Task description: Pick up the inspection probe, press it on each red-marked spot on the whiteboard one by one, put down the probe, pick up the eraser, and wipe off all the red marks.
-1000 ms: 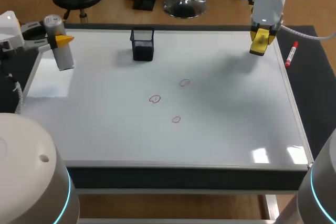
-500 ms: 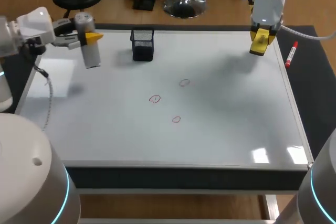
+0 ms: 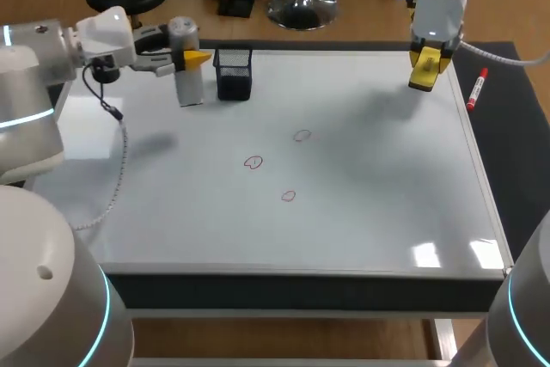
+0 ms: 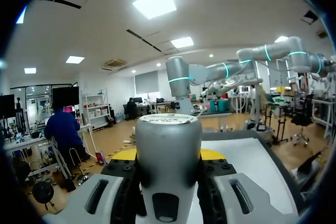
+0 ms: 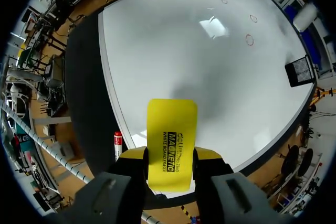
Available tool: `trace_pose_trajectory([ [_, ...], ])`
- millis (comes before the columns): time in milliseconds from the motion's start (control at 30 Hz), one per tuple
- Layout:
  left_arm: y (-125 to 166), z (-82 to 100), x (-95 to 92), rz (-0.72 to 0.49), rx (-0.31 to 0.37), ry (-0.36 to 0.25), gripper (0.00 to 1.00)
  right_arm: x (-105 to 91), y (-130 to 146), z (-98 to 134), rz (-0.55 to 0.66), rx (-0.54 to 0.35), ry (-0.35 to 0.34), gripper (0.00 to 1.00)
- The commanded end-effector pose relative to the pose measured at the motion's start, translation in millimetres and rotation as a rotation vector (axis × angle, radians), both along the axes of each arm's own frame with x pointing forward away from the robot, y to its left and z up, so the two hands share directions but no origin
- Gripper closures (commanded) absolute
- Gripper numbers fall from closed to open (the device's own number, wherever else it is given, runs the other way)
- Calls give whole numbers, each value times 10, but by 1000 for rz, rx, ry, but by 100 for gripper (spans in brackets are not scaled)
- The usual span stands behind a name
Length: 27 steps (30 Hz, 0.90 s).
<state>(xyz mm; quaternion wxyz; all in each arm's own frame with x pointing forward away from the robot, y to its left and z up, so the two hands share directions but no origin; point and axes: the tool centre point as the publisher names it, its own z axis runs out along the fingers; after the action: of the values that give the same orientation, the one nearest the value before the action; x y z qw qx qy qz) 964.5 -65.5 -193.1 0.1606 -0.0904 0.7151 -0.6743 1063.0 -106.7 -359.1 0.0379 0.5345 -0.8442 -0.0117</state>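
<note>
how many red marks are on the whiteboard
3. First red mark sits farthest back on the whiteboard, second red mark left of it and nearer, third red mark nearest the front edge. None seems hidden.

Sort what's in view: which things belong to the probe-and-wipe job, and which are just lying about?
Job: inspection probe, yellow eraser, three red marks, whiteboard.
Lying about: black mesh cup, red marker beside the whiteboard.

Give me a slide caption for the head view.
Left gripper holds the inspection probe beside the mesh cup; right gripper holds the eraser over the whiteboard; three red marks unwiped.
</note>
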Motion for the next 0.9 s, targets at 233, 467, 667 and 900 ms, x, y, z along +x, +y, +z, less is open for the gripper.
trace_pose_trajectory([
  [233, -299, -128, -68, 55, -20, 21, 100, 8, -5, 13, 2, -4, 2, 100],
  [467, -440, -182, -187, 100, -54, 29, 100, 8, -5, 13, 2, -4, 2, 100],
  [667, -543, -219, -264, 127, -63, 35, 100, 8, -5, 13, 2, -4, 2, 100],
  [900, -680, -269, -344, 146, -66, 42, 100, 8, -5, 13, 2, -4, 2, 100],
])
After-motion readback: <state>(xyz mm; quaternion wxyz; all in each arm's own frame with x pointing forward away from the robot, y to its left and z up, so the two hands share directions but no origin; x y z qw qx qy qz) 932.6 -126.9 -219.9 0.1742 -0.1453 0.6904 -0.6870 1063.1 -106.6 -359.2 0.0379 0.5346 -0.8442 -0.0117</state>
